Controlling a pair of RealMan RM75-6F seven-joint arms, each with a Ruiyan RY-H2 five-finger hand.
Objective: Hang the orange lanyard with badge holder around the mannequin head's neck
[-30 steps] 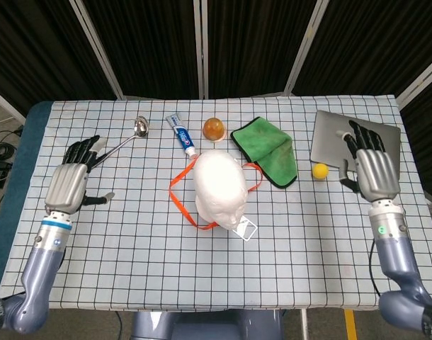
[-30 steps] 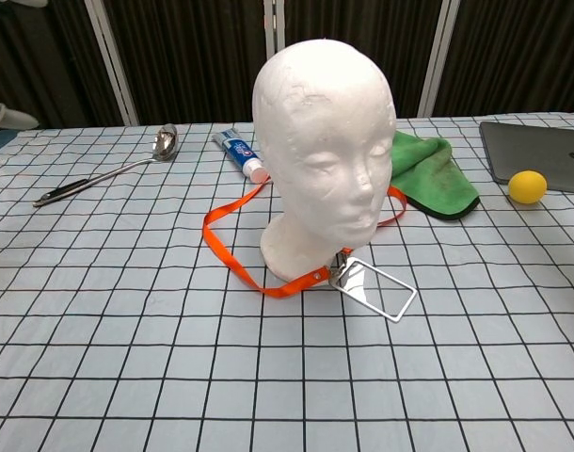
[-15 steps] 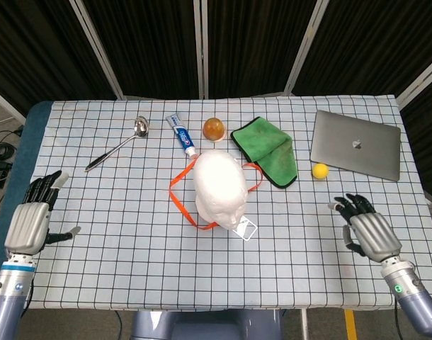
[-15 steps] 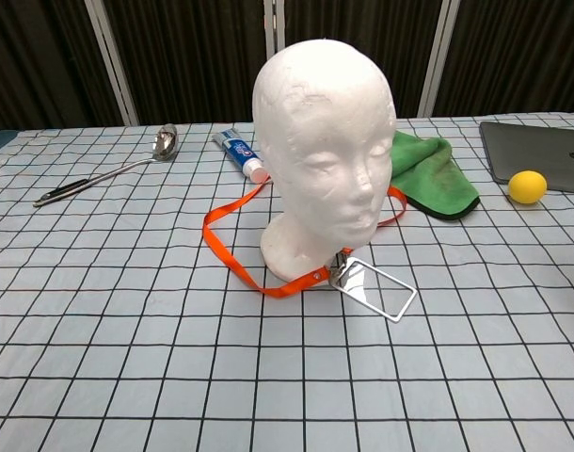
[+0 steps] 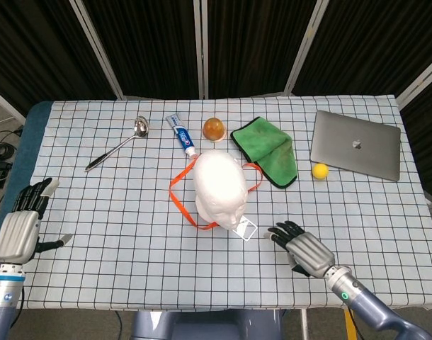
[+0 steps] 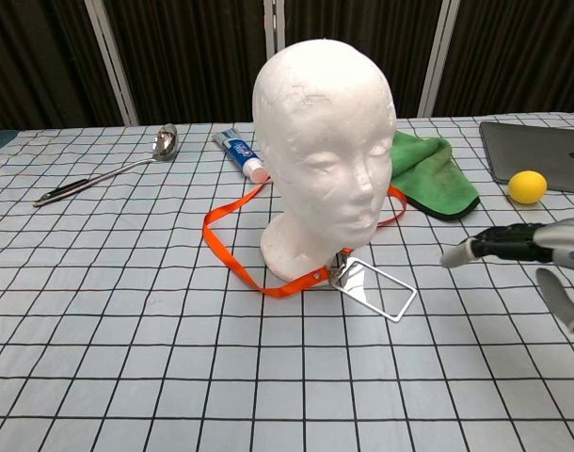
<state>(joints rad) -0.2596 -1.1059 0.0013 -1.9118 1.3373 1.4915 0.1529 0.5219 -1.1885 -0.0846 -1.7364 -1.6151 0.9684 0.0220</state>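
Looks like my lab test bay: black folding screen panels (image 5: 152, 42) behind a grid-checked white cloth tabletop (image 5: 131, 234), assorted props laid out.

Lighting's pretty even and bright over the whole table (image 5: 131, 234), looks like it comes from overhead, since shadows are soft and short. The mannequin head (image 6: 323, 141) is lit smoothly, with just a faint shade under the chin and at its base. Backdrop stays nearly black (only some detail in there). The clear badge holder (image 6: 374, 287) catches a bit of glare. In the chest view the right hand (image 6: 541, 254) at the edge is slightly soft. The head view bends the table edges a little. Otherwise both views are sharp.
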